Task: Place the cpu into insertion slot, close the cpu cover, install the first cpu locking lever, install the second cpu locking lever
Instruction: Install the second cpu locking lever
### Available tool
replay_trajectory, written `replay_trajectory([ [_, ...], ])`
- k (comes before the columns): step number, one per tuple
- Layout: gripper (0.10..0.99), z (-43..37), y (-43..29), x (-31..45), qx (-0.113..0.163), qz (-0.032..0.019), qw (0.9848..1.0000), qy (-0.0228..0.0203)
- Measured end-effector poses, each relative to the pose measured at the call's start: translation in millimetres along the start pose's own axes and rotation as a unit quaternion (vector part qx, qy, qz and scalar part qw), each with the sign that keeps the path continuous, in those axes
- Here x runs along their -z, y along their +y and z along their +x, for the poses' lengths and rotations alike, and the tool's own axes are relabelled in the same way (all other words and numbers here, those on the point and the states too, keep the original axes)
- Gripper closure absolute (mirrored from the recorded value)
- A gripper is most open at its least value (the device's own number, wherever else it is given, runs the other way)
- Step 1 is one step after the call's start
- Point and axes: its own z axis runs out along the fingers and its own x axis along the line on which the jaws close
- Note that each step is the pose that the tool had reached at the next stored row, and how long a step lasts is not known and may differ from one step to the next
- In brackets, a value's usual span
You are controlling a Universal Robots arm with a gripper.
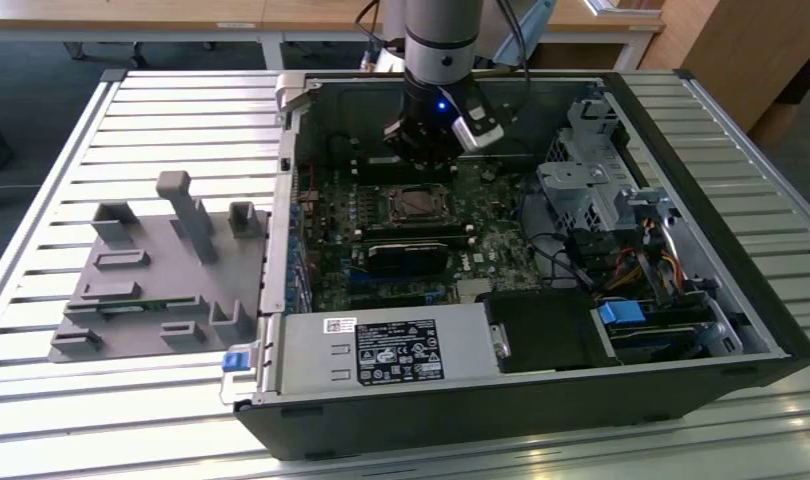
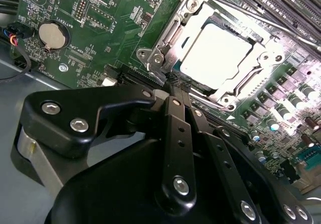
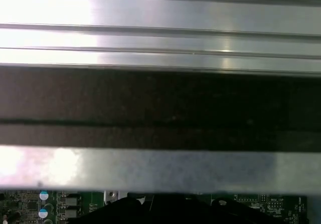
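Note:
The cpu, a square chip with a pale metal top, lies in the insertion slot on the green board. The cpu cover, a silver frame with a large window, lies flat over it. A thin metal lever runs along the cover's side. My gripper is shut, its fingertips together right at the cover's edge near a corner screw. I cannot see anything between the fingers. In the exterior view the gripper hangs inside the open computer case just behind the socket's cover.
Memory slots run beside the socket, and a coin battery sits on the board. A black block, the power supply and a drive cage crowd the case. A grey fixture stands at the exterior view's left. The case wall is close.

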Motion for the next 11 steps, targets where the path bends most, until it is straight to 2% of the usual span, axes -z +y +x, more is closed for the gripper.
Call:
replay_trajectory([
  [11,0.980,-0.2,-2.9,0.1,0.000,0.0000,1.0000,0.0000],
])
